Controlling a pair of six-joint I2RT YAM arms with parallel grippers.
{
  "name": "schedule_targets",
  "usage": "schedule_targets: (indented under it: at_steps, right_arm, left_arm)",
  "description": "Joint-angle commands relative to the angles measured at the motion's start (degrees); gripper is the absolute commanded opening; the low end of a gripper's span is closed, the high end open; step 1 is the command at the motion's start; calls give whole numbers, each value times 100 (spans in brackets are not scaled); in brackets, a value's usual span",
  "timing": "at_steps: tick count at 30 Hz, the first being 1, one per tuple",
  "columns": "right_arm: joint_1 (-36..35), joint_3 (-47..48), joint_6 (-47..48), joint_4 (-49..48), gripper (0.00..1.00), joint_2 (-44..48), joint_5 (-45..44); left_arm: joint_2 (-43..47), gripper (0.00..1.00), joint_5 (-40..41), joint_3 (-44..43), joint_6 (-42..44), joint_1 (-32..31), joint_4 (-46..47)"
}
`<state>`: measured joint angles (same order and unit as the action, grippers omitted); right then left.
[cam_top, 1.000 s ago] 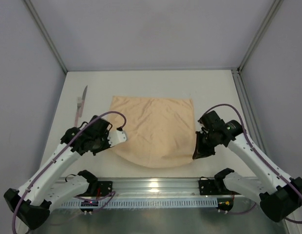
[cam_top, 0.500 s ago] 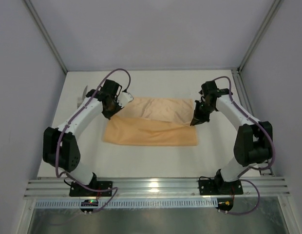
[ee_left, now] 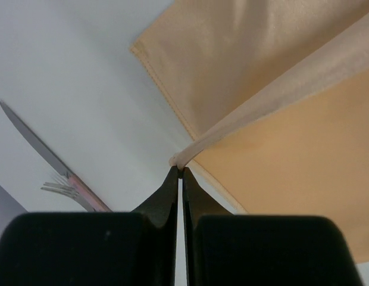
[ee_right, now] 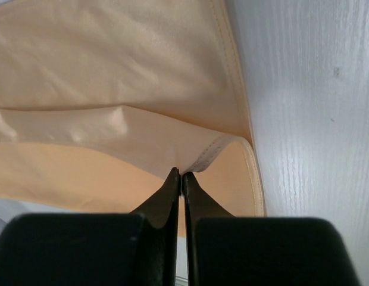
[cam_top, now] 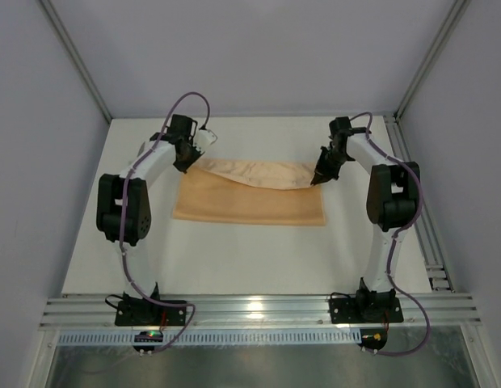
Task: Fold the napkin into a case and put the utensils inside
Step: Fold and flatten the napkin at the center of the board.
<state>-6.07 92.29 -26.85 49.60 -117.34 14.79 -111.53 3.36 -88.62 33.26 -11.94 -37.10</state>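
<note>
The peach-orange napkin point(cam_top: 250, 204) lies folded across the middle of the white table, its upper layer raised along the far edge. My left gripper point(cam_top: 190, 166) is shut on the napkin's near-left corner point(ee_left: 183, 158). My right gripper point(cam_top: 315, 179) is shut on the stitched near-right corner point(ee_right: 214, 156). In the left wrist view the utensils lie on the table left of the cloth: a knife point(ee_left: 36, 143) with a pinkish handle and a fork point(ee_left: 56, 186) beside it. In the top view the left arm hides them. No case shape shows.
Grey enclosure walls and metal frame posts point(cam_top: 77, 69) close in the table on three sides. A metal rail point(cam_top: 250, 311) with the arm bases runs along the near edge. Both arms stretch far out over the table.
Both arms have swung from the near edge to the far edge with the napkin's corners pinched, laying the near half over the far half. The cloth is now a narrow band.
</note>
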Motion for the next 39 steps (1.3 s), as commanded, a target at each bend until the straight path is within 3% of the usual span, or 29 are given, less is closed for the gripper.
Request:
schedule_targets:
  at_steps: [1, 13, 21, 22, 24, 27, 33, 39]
  right_arm:
    - [132, 202, -548, -266, 3, -210, 59]
    - [272, -141, -1401, -1056, 4, -158, -99]
    - [308, 43, -1507, -1366, 18, -325, 7]
    - [316, 69, -1516, -1366, 30, -333, -2]
    - [334, 157, -1481, -1375, 39, -325, -11]
    - [334, 219, -1183, -1488, 52, -211, -63]
    - [360, 342, -16, -1840, 53, 229, -196]
    - [369, 772, 935, -1191, 50, -210, -643]
  left_arm:
    - [-290, 0, -177, -278, 6, 61, 546]
    - [-642, 0, 16, -305, -311, 157, 1205]
    - [-695, 0, -318, -305, -276, 149, 1293]
    - [-721, 0, -318, -305, -276, 149, 1311]
    - [-774, 0, -265, -305, -258, 149, 1354]
    - [-836, 0, -291, -322, -267, 149, 1363]
    - [-976, 0, -239, -550, -425, 149, 1311]
    - [-994, 0, -186, -586, -478, 149, 1249]
